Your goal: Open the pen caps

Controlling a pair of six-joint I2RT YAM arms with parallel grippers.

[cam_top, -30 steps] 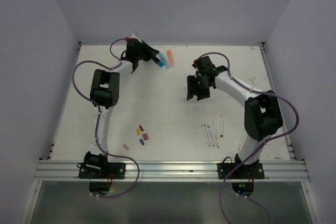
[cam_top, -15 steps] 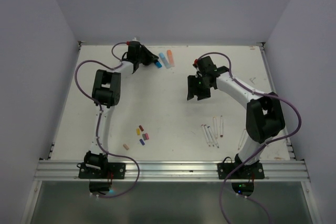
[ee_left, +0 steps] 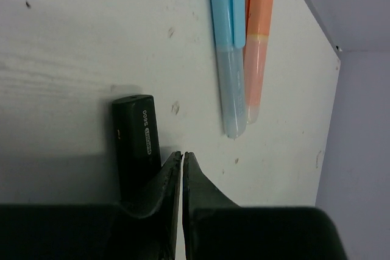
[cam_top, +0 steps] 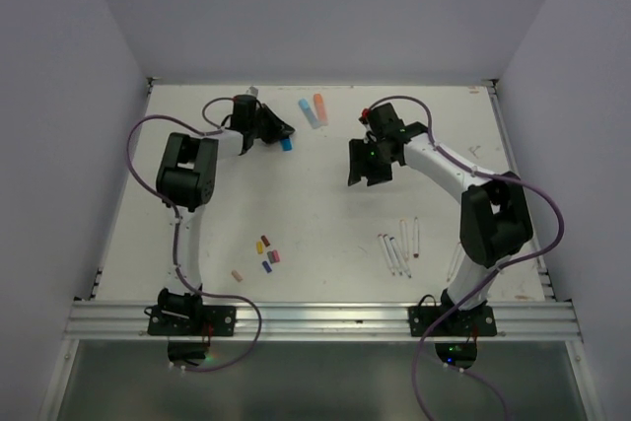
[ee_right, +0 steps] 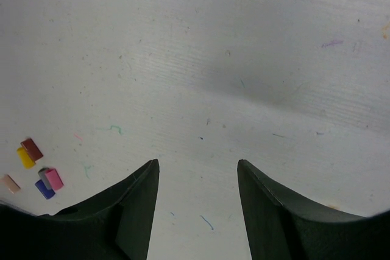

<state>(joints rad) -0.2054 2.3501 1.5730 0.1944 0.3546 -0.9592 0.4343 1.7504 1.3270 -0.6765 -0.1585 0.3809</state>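
High rear view over the whole table (cam_top: 325,214), close downward wrist views, the right one sharing the pen caps (ee_right: 53,179)
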